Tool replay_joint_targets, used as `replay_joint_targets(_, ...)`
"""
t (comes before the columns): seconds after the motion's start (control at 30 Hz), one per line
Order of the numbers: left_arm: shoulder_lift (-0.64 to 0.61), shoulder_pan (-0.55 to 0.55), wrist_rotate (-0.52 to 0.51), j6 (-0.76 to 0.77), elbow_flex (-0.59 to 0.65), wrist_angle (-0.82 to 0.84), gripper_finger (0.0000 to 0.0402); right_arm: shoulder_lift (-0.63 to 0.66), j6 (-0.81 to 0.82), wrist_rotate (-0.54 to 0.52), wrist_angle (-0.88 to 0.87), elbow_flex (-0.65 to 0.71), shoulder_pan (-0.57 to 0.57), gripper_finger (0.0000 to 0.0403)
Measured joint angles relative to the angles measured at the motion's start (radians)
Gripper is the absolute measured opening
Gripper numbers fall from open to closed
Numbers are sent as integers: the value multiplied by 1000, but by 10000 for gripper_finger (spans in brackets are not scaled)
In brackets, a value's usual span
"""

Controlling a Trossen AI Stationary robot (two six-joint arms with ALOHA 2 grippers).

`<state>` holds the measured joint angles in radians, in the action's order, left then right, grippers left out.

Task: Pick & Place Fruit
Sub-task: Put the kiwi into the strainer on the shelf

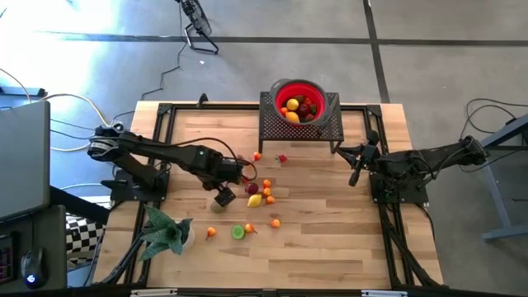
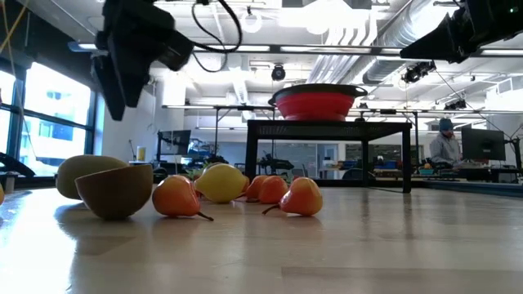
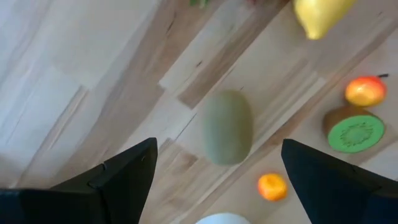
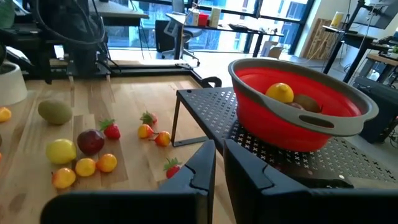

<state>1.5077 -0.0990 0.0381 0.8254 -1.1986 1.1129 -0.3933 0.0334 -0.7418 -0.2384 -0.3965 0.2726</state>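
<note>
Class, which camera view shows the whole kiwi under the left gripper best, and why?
The left wrist view: the whole kiwi lies large on the wood, framed by the open left gripper. The high view shows only a dull speck, the low view its rounded side, the right wrist view a small oval.

Two dark jointed arms on black frame mounts

The left arm (image 1: 157,153) and the right arm (image 1: 429,158) are black, boxy-linked, with black cables looping along them; each ends in flat, dark, wedge-shaped fingers (image 3: 124,177).
</note>
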Motion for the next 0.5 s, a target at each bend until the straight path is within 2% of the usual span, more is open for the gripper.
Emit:
replay_joint_targets(0.27,40,0,0,-159,2,15,337,-3,13,0,0,0,0,26)
replay_joint_targets(0.5,64,0,32,-212,1,5,337,-8,27,0,-11,0,0,26)
